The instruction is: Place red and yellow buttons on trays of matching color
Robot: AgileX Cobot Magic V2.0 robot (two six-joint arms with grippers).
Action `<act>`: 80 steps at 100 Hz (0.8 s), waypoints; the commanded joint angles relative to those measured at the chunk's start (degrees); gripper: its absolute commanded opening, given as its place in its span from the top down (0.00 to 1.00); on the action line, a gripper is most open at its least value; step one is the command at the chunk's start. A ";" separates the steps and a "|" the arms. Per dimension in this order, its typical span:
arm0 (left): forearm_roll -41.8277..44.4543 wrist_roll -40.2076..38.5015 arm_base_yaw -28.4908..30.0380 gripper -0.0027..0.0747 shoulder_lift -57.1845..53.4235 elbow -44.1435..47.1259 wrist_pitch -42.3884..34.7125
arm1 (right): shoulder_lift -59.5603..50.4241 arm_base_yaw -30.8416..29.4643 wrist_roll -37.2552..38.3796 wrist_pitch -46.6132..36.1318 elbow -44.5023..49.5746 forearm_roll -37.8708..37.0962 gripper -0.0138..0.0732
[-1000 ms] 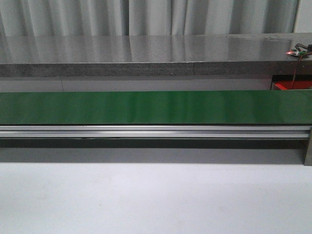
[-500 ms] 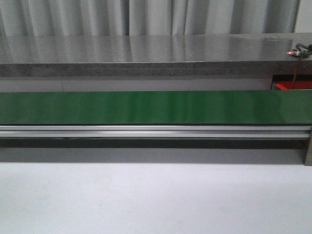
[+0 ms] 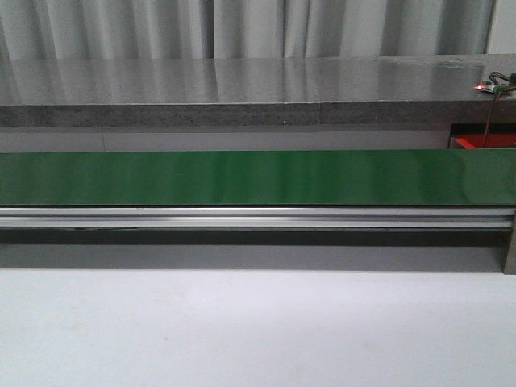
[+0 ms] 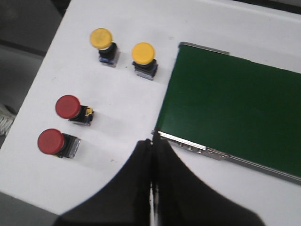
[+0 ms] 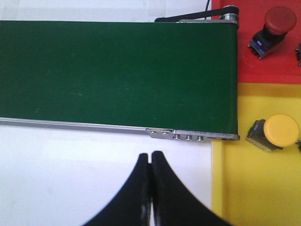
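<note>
left gripper (image 4: 152, 146): jaws clenched, nothing in them
right gripper (image 5: 150, 157): same, clenched empty
belt (image 5: 117, 75): bare
past the belt's end: red button (image 5: 273, 26) sits on red tray (image 5: 263, 66), yellow button (image 5: 275, 133) on yellow tray (image 5: 254, 188)

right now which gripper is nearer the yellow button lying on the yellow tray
Right. The right gripper hangs beside the yellow tray holding that yellow button. The left gripper is at the conveyor's other end, by the unsorted buttons.
</note>
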 commanded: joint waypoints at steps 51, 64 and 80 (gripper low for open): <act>-1.57 1.19 8.38 0.26 14.23 -1.78 -5.20 | -1.12 0.07 -0.41 -2.37 -1.24 0.55 0.93; -1.42 5.17 9.13 0.26 17.09 -2.12 -6.53 | -1.12 0.07 -0.41 -2.37 -1.24 0.55 0.93; -1.25 7.41 11.34 0.26 19.82 -2.12 -8.79 | -1.12 0.07 -0.41 -2.37 -1.24 0.55 0.93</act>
